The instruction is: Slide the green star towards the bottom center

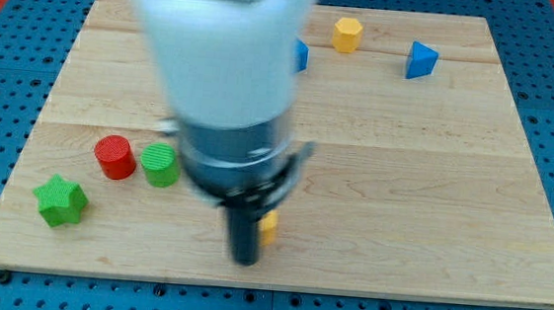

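The green star (61, 201) is a small, bright green block with blunt points. It lies flat on the wooden tabletop (403, 185) near the view's bottom-left corner, close to the left edge and apart from the other blocks.

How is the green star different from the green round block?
The green star has points; the green cylinder is round with a flat top. The star sits near the view's bottom-left corner by itself; the cylinder sits higher, right beside the red cylinder and closer to my tip. Both are green and upright.
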Robot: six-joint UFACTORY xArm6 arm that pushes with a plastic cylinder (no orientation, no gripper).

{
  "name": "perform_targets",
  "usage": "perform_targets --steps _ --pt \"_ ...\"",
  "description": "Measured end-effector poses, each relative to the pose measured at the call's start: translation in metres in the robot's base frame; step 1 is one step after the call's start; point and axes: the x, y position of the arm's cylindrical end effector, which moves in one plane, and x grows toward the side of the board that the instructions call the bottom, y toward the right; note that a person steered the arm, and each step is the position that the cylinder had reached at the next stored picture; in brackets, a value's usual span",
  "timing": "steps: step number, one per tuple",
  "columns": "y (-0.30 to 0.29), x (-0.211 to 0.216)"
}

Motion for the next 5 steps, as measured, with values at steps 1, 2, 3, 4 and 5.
perform_targets --steps 1,2,3,4,5 --pt "0.04 -0.03" --pt "0.01 0.023" --pt "-0.006 0.037" --pt "-0.123 0.032" --pt "-0.262 0.03"
